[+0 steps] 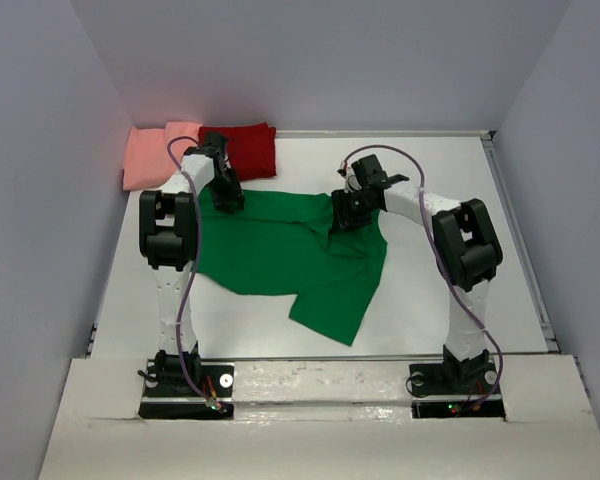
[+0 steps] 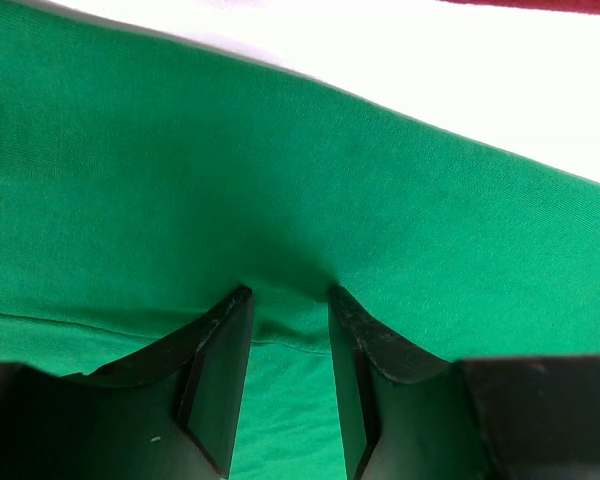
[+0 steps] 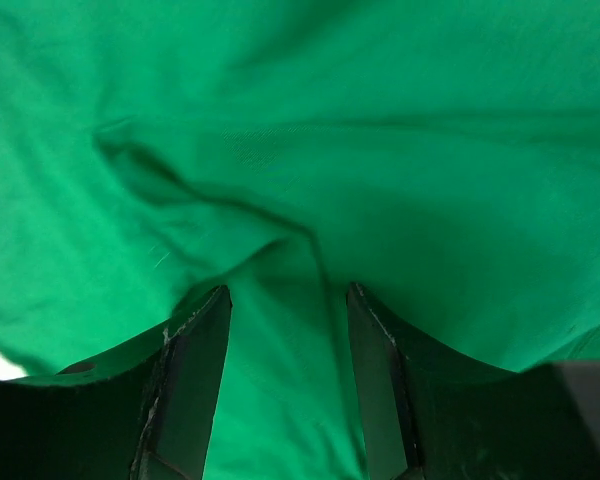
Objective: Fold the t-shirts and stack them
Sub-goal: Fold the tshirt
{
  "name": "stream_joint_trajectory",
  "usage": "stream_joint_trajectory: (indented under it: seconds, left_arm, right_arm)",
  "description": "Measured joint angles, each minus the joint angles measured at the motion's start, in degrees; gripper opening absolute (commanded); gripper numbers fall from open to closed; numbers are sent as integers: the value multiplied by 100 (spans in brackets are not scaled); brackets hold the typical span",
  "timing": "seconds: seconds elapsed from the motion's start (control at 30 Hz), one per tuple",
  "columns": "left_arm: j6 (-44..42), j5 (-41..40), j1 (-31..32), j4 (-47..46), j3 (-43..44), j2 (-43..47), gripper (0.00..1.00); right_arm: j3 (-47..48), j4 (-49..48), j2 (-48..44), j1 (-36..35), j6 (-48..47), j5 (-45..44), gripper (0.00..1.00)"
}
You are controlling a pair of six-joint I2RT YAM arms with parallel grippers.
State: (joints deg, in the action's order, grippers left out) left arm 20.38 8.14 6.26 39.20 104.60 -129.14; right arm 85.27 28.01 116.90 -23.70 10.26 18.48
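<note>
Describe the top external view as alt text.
A green t-shirt lies spread on the table, left gripper and right gripper down at its far edge. A pink shirt and a dark red shirt sit at the far left.

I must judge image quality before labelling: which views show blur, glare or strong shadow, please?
Top external: sharp, evenly lit, a pink tint on the wall by the salmon-pink t-shirt. Left wrist: green t-shirt crisp, table washed out white. Right wrist: same shirt softer, dark shadow near the right tool.

Three plain shirts, white table.
Green shirt (image 1: pixel 280 255) bright; pink shirt (image 1: pixel 150 155) salmon; red shirt (image 1: pixel 250 150) dark. Table (image 1: pixel 450 290) white. Arms (image 1: pixel 168 300) white, black joints. Walls (image 1: pixel 40 200) pale grey-lilac.
</note>
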Motion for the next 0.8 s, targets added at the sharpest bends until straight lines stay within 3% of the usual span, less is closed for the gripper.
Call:
stream_joint_trajectory:
  seconds: [0.33,0.8]
  left_arm:
    - [-20,0,0,-2,-2,0,48]
    - [-24,0,0,0,-2,0,48]
  right_arm:
    - [74,-382,188,-4,-240,-234,56]
    - [599,-457,428,-4,-46,166,56]
